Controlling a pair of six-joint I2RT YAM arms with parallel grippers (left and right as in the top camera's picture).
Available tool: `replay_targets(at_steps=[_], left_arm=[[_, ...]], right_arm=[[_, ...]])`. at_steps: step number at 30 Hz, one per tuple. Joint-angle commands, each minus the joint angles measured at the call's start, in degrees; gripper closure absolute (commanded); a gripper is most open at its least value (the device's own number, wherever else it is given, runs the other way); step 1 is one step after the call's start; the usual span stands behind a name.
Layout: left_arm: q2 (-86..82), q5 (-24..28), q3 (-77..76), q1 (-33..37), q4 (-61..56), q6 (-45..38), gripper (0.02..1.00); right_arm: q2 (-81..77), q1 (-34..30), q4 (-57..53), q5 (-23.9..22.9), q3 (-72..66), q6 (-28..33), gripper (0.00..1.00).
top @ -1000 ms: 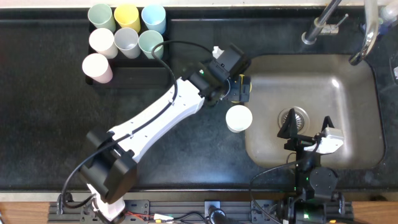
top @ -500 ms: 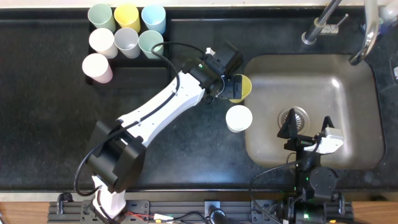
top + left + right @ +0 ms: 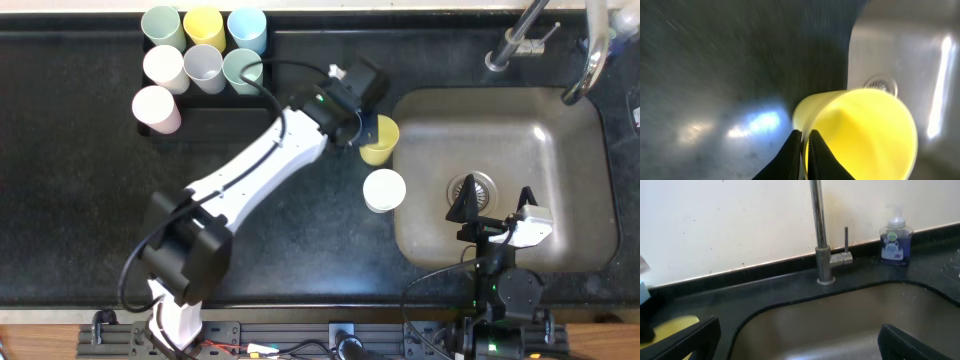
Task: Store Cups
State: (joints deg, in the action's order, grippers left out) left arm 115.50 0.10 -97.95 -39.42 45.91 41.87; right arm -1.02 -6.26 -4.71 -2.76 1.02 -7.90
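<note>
Cup (image 3: 860,130) (yellow, tapered) — rim pinched in left tool (image 3: 805,134), speckled black counter (image 3: 715,65)

Kitchen: stainless steel sink (image 3: 560,130) sunk in dark speckled tabletop (image 3: 80,200), tall faucet (image 3: 816,230), soap pump bottle (image 3: 896,242) against pale wall.

The black countertop (image 3: 80,160) bears a cluster of cups (image 3: 204,65) and one white cup (image 3: 384,190) beside the sink (image 3: 560,130).

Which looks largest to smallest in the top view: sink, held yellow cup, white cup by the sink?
Sink, largest.
White cup and yellow cup look alike; the yellow, tilted in the left gripper, is partly hidden, so unranked.
</note>
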Motion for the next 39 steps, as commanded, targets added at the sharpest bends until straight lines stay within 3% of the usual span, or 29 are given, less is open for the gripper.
replay_targets(at_steps=[1,12,17,26,39], left_arm=[[-9.5,-4.7,-3.4,5.8,0.9,0.2,0.904],[-21.5,-3.4,-3.3,27.8,27.6,6.6,0.982],[-21.5,-2.9,1.7,34.3,25.6,6.7,0.982],[-20.5,-1.5,9.3,40.6,18.6,11.6,0.982],[-14.8,-5.9,9.3,39.3,17.5,14.0,0.982]], right_arm=[[0.3,0.3,0.3,0.4,-0.7,-0.3,0.003],[0.3,0.3,0.3,0.4,-0.7,-0.3,0.003],[0.3,0.3,0.3,0.4,-0.7,-0.3,0.003],[0.3,0.3,0.3,0.4,-0.7,-0.3,0.003],[0.3,0.3,0.3,0.4,-0.7,-0.3,0.007]])
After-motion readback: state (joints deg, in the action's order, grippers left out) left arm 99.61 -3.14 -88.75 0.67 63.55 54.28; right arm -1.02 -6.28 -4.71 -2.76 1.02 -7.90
